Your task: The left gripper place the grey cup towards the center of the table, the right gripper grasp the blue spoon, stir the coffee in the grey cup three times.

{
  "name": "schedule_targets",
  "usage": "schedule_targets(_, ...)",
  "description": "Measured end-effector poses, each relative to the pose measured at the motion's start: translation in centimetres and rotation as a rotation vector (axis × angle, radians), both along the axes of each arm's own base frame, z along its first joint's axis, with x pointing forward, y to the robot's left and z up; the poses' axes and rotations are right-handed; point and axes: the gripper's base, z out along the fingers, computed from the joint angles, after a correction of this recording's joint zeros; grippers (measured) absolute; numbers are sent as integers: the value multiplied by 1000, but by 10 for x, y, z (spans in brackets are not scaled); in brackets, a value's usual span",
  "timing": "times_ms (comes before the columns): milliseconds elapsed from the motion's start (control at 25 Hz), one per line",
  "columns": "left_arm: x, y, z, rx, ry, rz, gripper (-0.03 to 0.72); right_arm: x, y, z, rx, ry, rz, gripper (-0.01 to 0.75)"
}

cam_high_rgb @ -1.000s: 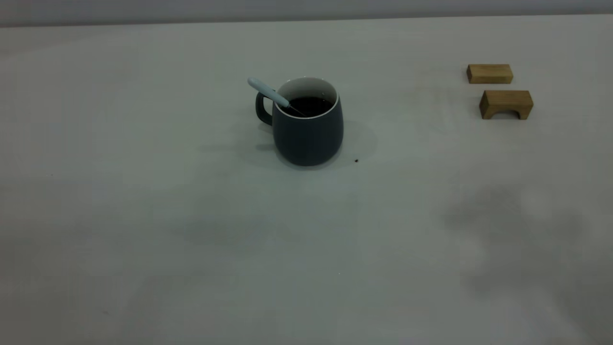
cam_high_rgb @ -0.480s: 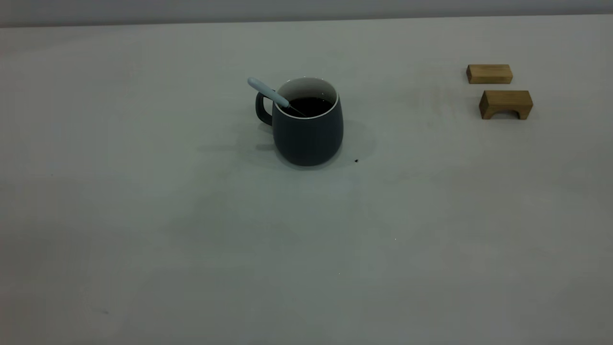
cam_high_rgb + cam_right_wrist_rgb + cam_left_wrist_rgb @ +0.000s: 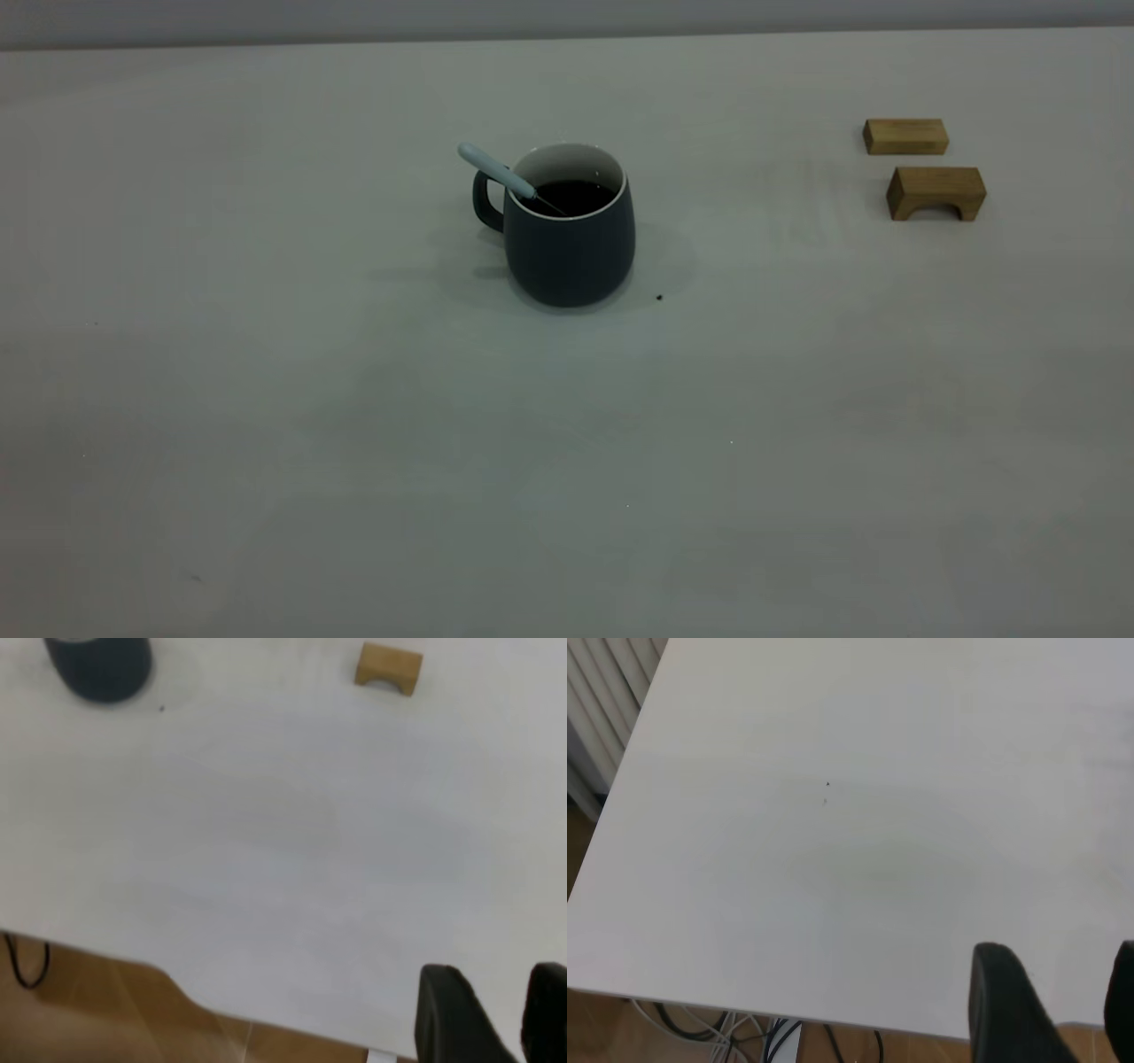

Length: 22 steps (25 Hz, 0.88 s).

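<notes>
— As to the grey cup (image 3: 570,244): where?

— Upright on the table (image 3: 266,399), roughly mid-table in the exterior view, loop handle turned toward that view's left. Held by nothing.

— And inside the grey cup?

— Holds the coffee (image 3: 574,195), dark and flat, sitting below the white inner wall. Holds the blue spoon (image 3: 496,170) as well: bowl end down in the liquid, stem leaning on the rim on the handle side, pale handle slanting up and out past the rim above the cup's loop handle.

— Anything else near the grey cup?

— A tiny dark speck (image 3: 659,297) just beside its base, on the side away from the handle. Well apart on that same side, a plain wooden block (image 3: 905,136) and an arched wooden block (image 3: 936,192), one close behind the other.

— As to the left gripper (image 3: 1059,948): where, and how set?

— Seen only from its own wrist camera, well apart from the grey cup, above bare tabletop close to a table edge, with floor and cables beyond. Jaws apart, nothing between them.

— And the right gripper (image 3: 492,970)?

— Likewise well apart from the grey cup, near a table edge, with the cup and the arched block far off across the tabletop. Jaws apart by a narrower gap, clamped on nothing.
</notes>
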Motion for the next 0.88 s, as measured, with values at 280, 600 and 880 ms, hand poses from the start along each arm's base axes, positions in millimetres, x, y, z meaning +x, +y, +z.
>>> schedule_targets(280, 0, 0, 0, 0, 0, 0, 351, -12, -2, -4, 10, -79, -37, 238)
schedule_targets(600, 0, 0, 0, 0, 0, 0, 351, -21, -2, -4, 25, -135, -47, 238)
schedule_targets(880, 0, 0, 0, 0, 0, 0, 351, -21, -2, -4, 25, -135, -47, 238)
